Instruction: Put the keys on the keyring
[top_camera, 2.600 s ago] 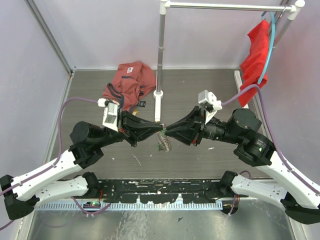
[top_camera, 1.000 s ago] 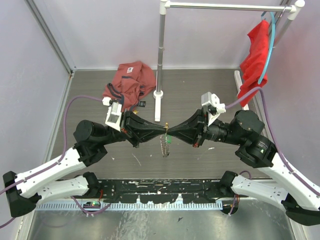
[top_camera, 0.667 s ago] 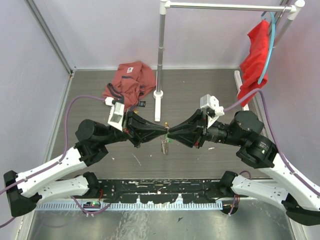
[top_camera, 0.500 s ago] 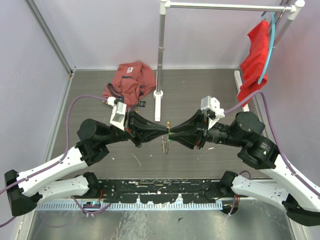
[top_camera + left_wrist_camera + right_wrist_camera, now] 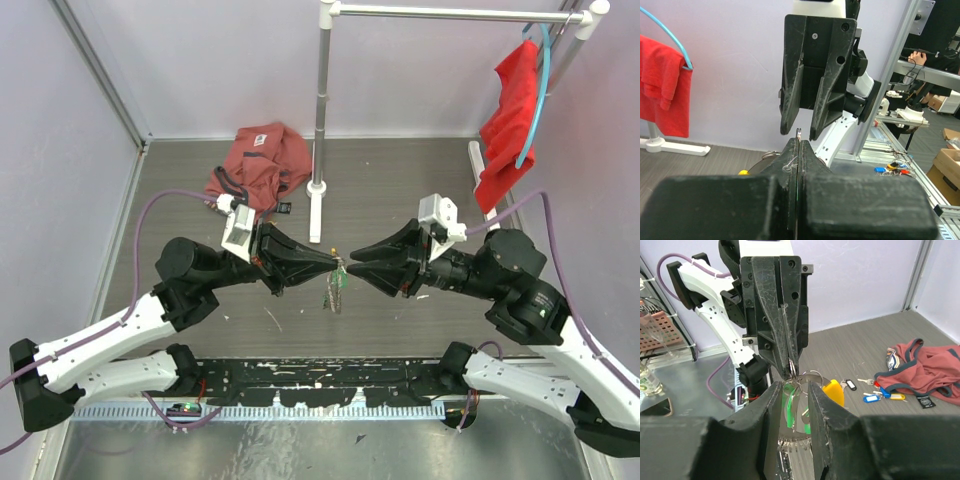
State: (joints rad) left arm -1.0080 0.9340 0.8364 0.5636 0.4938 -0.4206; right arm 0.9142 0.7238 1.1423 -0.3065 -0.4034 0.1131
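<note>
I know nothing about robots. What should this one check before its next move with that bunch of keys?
1. Left gripper pinched shut on the keyring: ok.
2. Right gripper open, jaws apart: ok.
3. Green-tagged key threaded onto the ring: cannot tell; it hangs at the left gripper's fingertips.
4. Keyring lifted off the table: ok.
5. All keys on the ring: not ok; loose keys lie on the table beside the red cloth.

Overhead view; opposed wrist cameras, close
</note>
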